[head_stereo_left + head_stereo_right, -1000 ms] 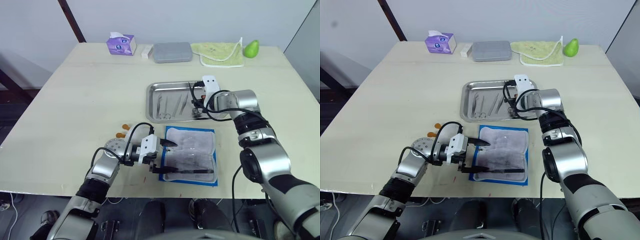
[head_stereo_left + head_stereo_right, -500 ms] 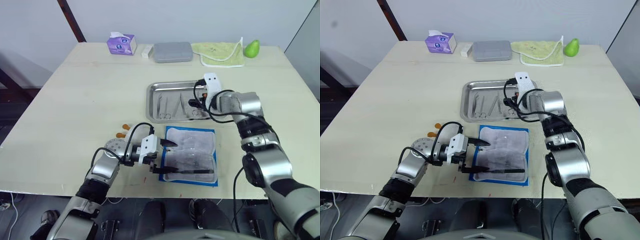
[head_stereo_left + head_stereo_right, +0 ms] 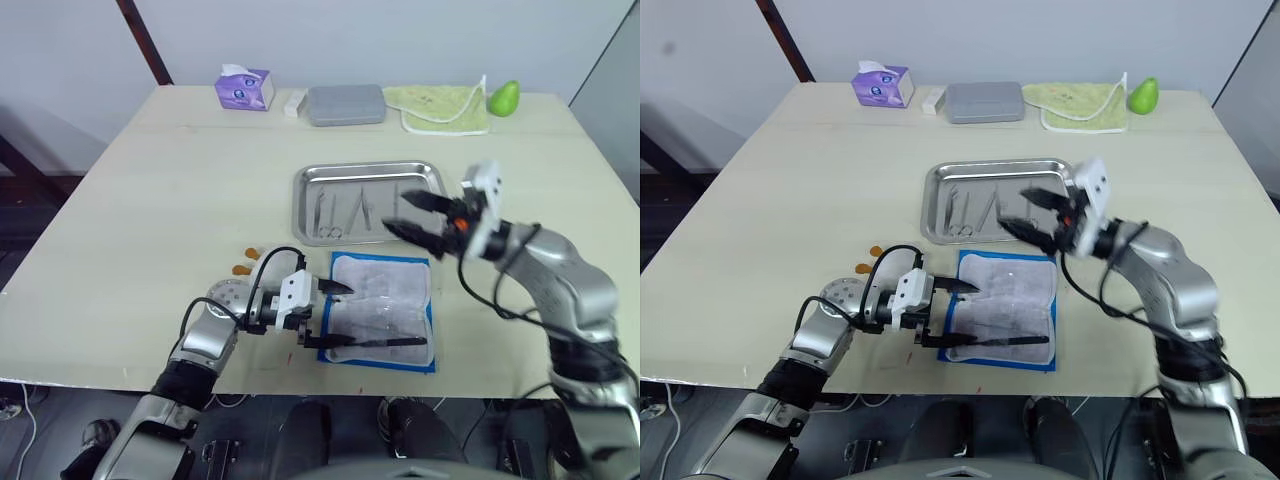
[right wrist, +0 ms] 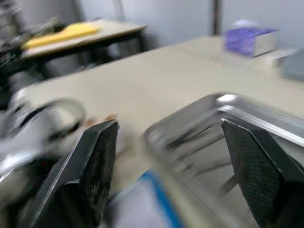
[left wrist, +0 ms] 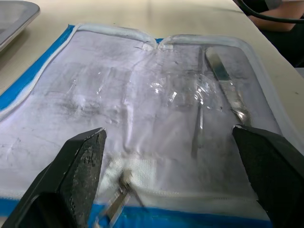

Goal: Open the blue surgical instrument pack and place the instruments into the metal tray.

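The metal tray (image 3: 370,203) sits at the centre of the pale bench (image 3: 150,200), and several instruments (image 3: 340,212) lie in its left and middle parts: scissors and thin forceps, side by side. Just below it in the frame, the blue surgical instrument pack (image 3: 382,310) lies unfolded flat, its whitish clear lining up and the blue edge around it. In the left wrist view three slim steel instruments (image 5: 223,80) lie on the lining of the pack. The left claw (image 3: 333,315) rests at the pack's left edge with its fingers spread wide and nothing between them. The right claw (image 3: 415,216) hangs over the tray's right end, fingers apart and empty. Along the top of the frame stand a purple tissue box (image 3: 243,89), a grey hard case (image 3: 345,104), a green cloth (image 3: 443,106) and a green pear (image 3: 503,97).
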